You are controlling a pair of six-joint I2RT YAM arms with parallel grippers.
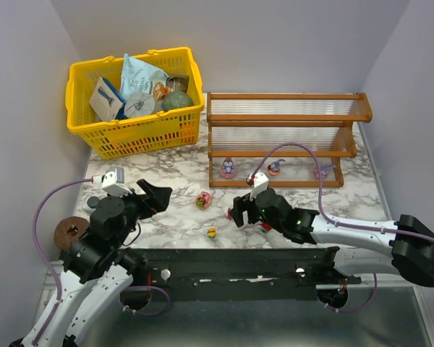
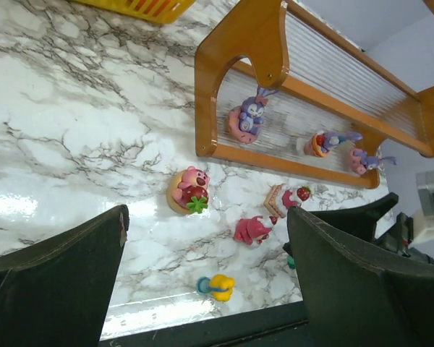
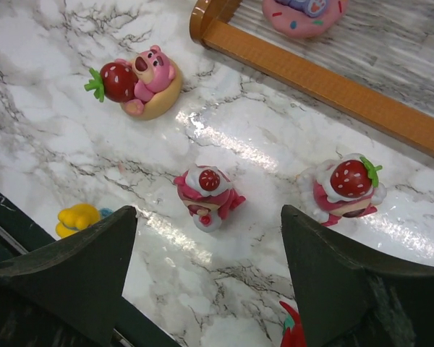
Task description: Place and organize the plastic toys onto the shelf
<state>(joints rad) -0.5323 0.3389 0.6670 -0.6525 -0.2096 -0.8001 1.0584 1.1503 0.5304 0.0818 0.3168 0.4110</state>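
Top view. The shelf (image 1: 282, 154) stands at the right rear of the worktop (image 1: 166, 163), beside the basket (image 1: 79, 83). Three shelved toys (image 1: 275, 168) sit on its lowest tier, and you can see nothing on the two tiers above. The loose toys (image 1: 203, 200) lie in front of it, between the arms. The left pincer (image 1: 161, 195) hangs to their left. The right pincer (image 1: 236, 213) sits low among them.

Left wrist. Jaws of the left pincer are wide apart and hold nothing. The bear (image 2: 189, 191) lies just ahead of the gap, with the yellow toy (image 2: 217, 286) nearer the worktop's edge.

Right wrist. Jaws are spread wide and empty. The pink toy (image 3: 206, 194) is centred between them, and the strawberry toy (image 3: 343, 188) is near the right finger.

Judgement: the step in hand is a grasp of the pink toy.
- Descend straight and keep it centred.
- Grip low on the body, since a small rounded piece will likely squirt out.
- Close slowly.
- Keep the right finger off the strawberry toy.
- Then lift clear of the shelf's front rail and set it upright on a tier, in line with its neighbours.
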